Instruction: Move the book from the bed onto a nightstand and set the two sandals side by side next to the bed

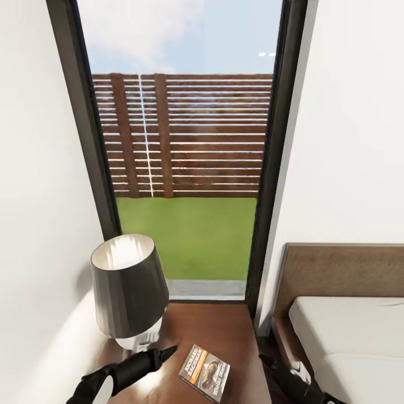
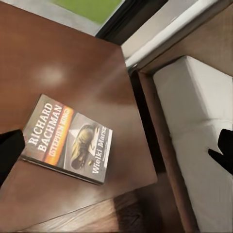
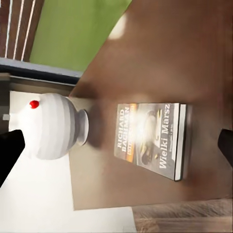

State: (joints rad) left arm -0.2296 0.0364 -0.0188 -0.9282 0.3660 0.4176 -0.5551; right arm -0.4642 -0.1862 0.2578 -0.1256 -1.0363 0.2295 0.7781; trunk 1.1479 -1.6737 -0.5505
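White-walled bedroom corner, tall window (image 1: 185,140) onto grass and slatted fence. Left hand (image 1: 163,354) hovers over the nightstand tabletop (image 1: 224,328), wide open, gripping nothing. Book (image 1: 205,372) lies flat on the tabletop just beside it, cover up, near the front edge. Lamp (image 1: 129,292) stands behind the left hand. Right hand (image 1: 268,359) low between nightstand and bed (image 1: 348,331); grip state: cannot tell.
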